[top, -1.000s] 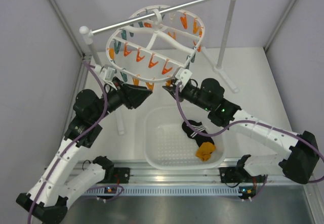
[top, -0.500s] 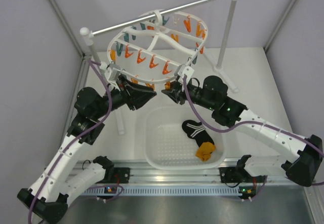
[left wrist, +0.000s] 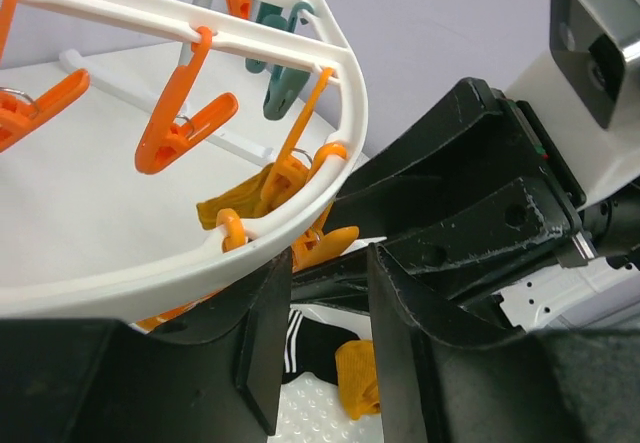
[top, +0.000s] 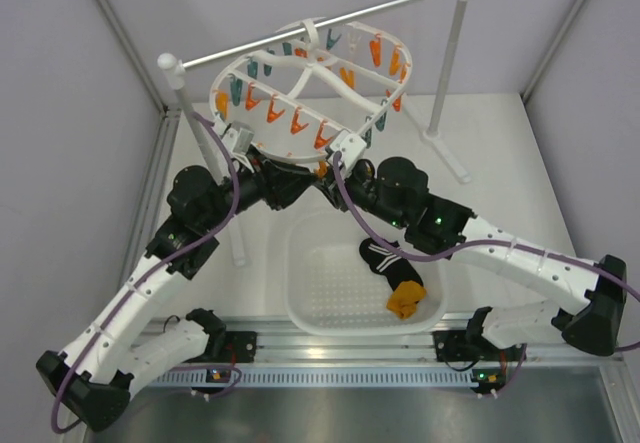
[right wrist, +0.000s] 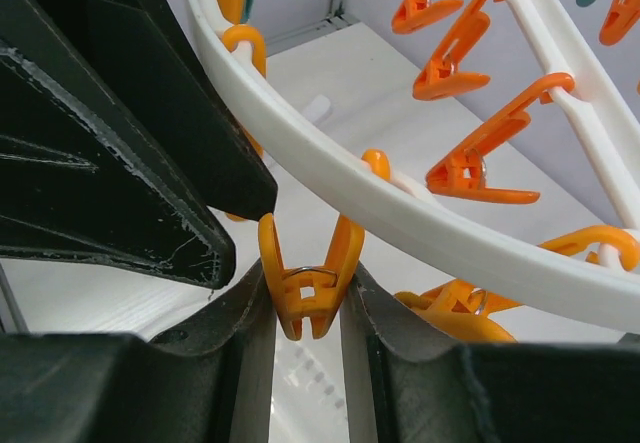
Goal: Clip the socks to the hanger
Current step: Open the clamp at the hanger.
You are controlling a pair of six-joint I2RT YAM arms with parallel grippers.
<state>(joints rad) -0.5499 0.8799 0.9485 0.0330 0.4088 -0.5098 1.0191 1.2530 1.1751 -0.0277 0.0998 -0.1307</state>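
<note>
Risk of peg (right wrist: pixel 300 308) slipping out of right claw (right wrist: pixel 304 288), clenched on its handles, and snapping shut empty. Left claw (left wrist: pixel 328 263) parted, gripping nothing. Mustard sock (left wrist: pixel 232 208) mid-frame at hanger (left wrist: pixel 352 113) rim, hold unclear; two socks (top: pixel 395 275) low-centre in basket (top: pixel 292 273).

You're looking at the hanger and three socks.
The white oval hanger (top: pixel 300 93) is hanging slightly tilted. One mustard sock (left wrist: pixel 235 203) is dangling at its near rim beside an orange clothespin (left wrist: pixel 290 178), while the black striped sock (top: pixel 383 256) and second mustard sock (top: pixel 405 300) are lying together in the basket (top: pixel 300 313).
</note>
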